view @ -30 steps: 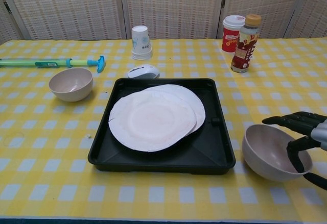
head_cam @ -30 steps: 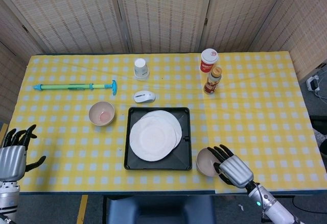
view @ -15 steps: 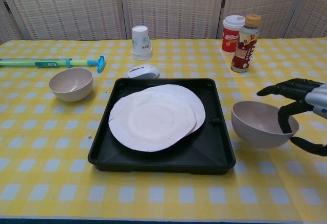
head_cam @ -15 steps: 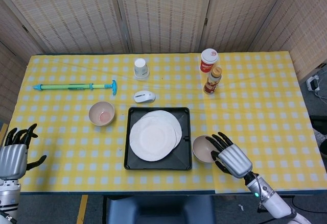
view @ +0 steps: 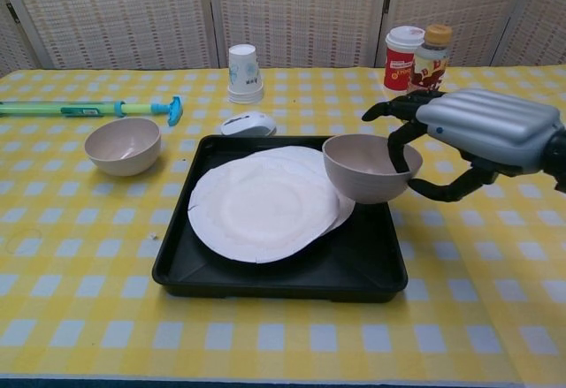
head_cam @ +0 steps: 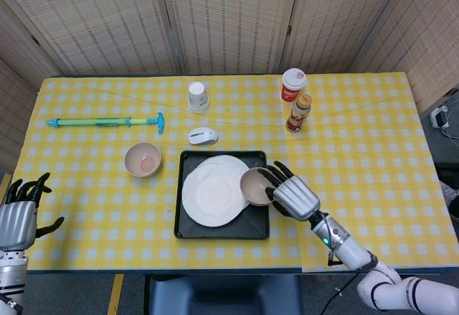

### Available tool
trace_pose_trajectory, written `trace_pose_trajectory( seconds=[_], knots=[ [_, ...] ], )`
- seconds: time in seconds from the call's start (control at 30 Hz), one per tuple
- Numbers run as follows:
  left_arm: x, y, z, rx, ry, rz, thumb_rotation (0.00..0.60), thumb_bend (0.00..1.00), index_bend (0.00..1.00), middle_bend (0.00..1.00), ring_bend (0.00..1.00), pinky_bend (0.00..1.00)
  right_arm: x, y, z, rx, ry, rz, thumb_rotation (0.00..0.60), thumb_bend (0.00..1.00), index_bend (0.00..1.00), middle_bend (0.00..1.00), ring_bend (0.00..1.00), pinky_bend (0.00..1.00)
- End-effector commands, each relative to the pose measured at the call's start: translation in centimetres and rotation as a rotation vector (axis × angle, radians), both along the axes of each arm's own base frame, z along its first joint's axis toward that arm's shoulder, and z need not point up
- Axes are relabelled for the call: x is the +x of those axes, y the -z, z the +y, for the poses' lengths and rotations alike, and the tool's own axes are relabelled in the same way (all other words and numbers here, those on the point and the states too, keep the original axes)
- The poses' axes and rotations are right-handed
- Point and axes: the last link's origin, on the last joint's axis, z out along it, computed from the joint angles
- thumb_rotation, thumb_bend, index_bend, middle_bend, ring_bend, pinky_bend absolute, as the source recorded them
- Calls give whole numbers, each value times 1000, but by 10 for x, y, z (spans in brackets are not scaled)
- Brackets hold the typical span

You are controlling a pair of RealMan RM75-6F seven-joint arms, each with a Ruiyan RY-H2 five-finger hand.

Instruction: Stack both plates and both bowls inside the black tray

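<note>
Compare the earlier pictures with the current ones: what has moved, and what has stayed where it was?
The right hand has carried the bowl it grips from the table at the tray's near right corner, up and leftward, to above the black tray, over the right edge of the stacked plates. The left hand, the second bowl, the plates and the tray stayed put.

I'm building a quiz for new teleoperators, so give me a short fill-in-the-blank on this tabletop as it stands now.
1. The right hand holds a beige bowl above the black ____.
2. Two white paper plates lie overlapped inside the black plastic tray, and the second beige bowl sits on the yellow checked tablecloth to the tray's ____.
3. The white computer mouse lies between the tray and the upside-down white paper ____.

Missing words: tray; left; cup
</note>
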Motion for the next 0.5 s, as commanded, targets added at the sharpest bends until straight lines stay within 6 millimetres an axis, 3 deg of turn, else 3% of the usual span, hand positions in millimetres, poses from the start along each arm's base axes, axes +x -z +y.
trace_pose_trajectory(
  seconds=[0.03, 0.27, 0.5],
  knots=[
    [-1, 0, 1, -6, -7, -2, 600, 175, 130, 385, 209, 121, 18, 20, -17, 11, -12, 5, 600, 554, 711, 124, 87, 69],
    [-4, -2, 4, -13, -19, -10, 600, 176, 128, 385, 210, 121, 41, 53, -32, 36, -45, 18, 600, 554, 711, 123, 87, 69],
    [-5, 0, 4, -41, -24, -19, 600, 179, 124, 384, 211, 121, 57, 72, -41, 35, -64, -1, 600, 554, 711, 124, 91, 69]
  ],
)
